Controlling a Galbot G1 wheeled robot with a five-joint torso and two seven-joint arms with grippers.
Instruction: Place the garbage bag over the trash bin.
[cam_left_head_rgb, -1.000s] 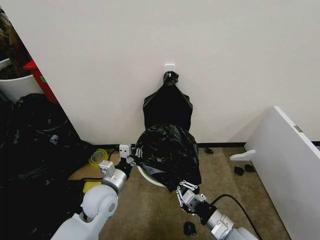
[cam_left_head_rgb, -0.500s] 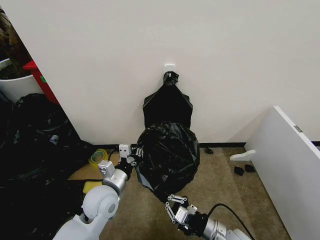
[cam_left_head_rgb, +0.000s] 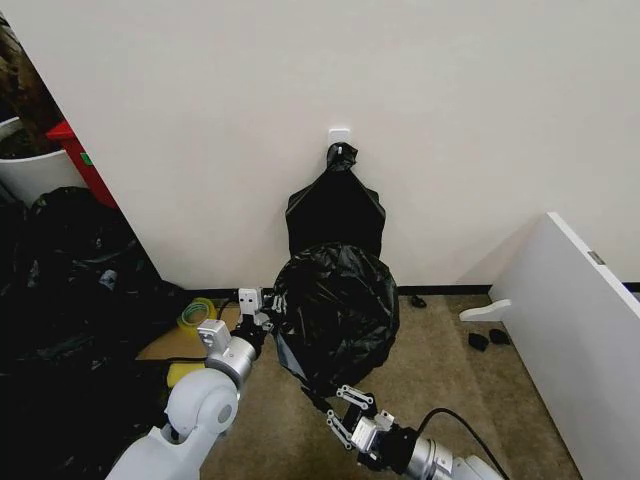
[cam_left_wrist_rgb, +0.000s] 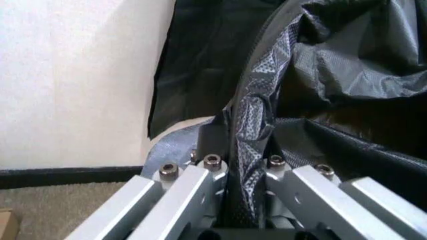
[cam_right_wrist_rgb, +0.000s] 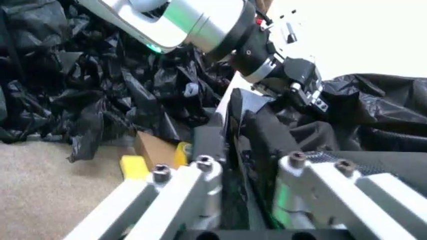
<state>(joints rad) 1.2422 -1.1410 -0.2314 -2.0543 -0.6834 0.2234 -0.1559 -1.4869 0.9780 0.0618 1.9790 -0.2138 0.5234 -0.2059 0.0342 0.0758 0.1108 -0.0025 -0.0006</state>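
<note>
Garbage bag (cam_left_head_rgb: 335, 310): glossy black, crinkled; fine dotted weave on film (cam_left_wrist_rgb: 257, 115) in left wrist view. Knotted bundle (cam_left_head_rgb: 336, 210) behind: matte black. Carpet (cam_left_head_rgb: 450, 350): tan-brown. Wall (cam_left_head_rgb: 400, 90): off-white. Tape roll (cam_left_head_rgb: 197, 312), probably: yellow-green. Silver-grey left gripper (cam_left_head_rgb: 262, 316), right gripper (cam_left_head_rgb: 345, 412).

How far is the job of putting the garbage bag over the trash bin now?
Mostly done: the garbage bag drapes over the trash bin, hiding it. In hand: the left gripper pinches the bag's edge; the right gripper is part open. Left: releasing it.
</note>
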